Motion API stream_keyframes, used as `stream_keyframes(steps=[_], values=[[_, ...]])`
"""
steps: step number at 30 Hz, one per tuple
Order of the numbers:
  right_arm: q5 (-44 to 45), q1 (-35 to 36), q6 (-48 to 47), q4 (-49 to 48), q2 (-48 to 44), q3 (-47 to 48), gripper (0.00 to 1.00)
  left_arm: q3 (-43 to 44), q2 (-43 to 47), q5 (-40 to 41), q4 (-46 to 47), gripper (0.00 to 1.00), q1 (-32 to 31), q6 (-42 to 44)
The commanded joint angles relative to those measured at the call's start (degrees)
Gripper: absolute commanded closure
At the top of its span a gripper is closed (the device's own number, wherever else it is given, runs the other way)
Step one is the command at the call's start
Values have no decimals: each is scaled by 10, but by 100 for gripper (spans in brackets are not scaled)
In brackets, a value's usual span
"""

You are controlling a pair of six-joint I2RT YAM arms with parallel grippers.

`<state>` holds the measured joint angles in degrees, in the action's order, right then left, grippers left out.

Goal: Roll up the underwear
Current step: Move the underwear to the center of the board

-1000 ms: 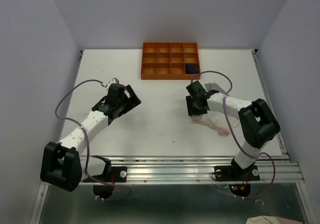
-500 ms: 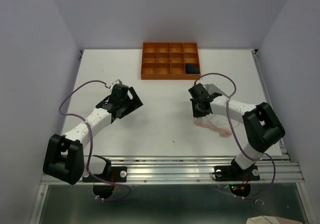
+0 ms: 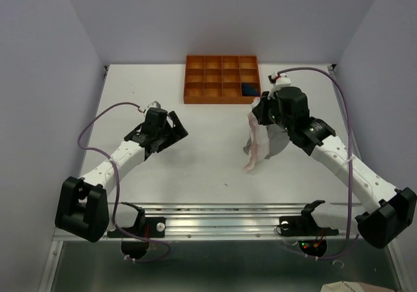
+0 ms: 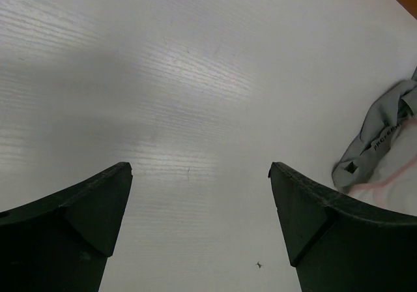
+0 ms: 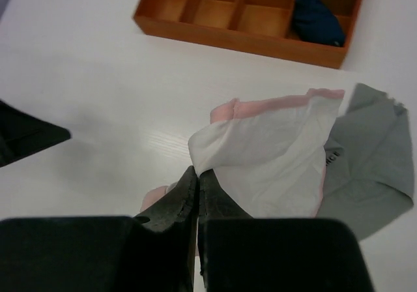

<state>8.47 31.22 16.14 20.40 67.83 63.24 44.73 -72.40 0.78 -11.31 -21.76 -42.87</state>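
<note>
My right gripper (image 5: 198,171) is shut on an edge of the thin pale pink-white underwear (image 5: 273,155), which hangs from it above the table (image 3: 257,142). The grey underwear (image 5: 371,168) lies bunched against it on the right; I cannot tell whether it is caught up too. It also shows in the left wrist view, grey underwear (image 4: 378,135) with the pink piece (image 4: 397,178) below it. The navy underwear (image 5: 316,19) sits in a compartment of the orange tray (image 5: 241,34). My left gripper (image 4: 199,168) is open over bare table, well left of the clothes (image 3: 166,132).
The orange compartment tray (image 3: 221,98) stands at the far middle of the white table (image 3: 208,161). A metal rail (image 3: 228,223) runs along the near edge. The side walls close in at left and right.
My right gripper has shut on the pink-white underwear and risen toward the far side, lifting the cloth off the table. The left arm has barely moved.
</note>
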Motion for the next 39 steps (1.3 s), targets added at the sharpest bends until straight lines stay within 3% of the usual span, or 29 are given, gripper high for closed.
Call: stream_keyframes(steps=[1, 8, 14, 18, 22, 27, 31, 33, 36, 39], values=[[-176, 4, -3, -51, 12, 32, 99, 25, 39, 0, 2, 1, -3, 11], [-346, 41, 46, -149, 89, 129, 99, 31, 86, 50, -66, 1, 0, -1], [-360, 105, 60, -197, 193, 247, 99, 63, 145, 113, -186, 1, 21, -40], [-369, 113, 111, -282, 256, 289, 99, 90, 191, 153, -259, 1, 29, -64], [-317, 113, 144, -313, 257, 268, 99, 100, 218, 171, -297, 1, 31, -74], [-214, 86, 195, -310, 221, 113, 98, 93, 215, 172, -304, 1, 31, -77], [-185, 26, 252, -310, 221, -10, 87, 76, 187, 143, -258, 1, 31, -59], [-164, 4, 268, -303, 235, -53, 71, 71, 161, 123, -240, 1, 32, -49], [-120, -10, 236, -249, 247, -51, 47, 71, 135, 96, -226, 1, 31, -38], [-82, -10, 193, -206, 239, -20, 42, 64, 117, 61, -197, 1, 28, -13]])
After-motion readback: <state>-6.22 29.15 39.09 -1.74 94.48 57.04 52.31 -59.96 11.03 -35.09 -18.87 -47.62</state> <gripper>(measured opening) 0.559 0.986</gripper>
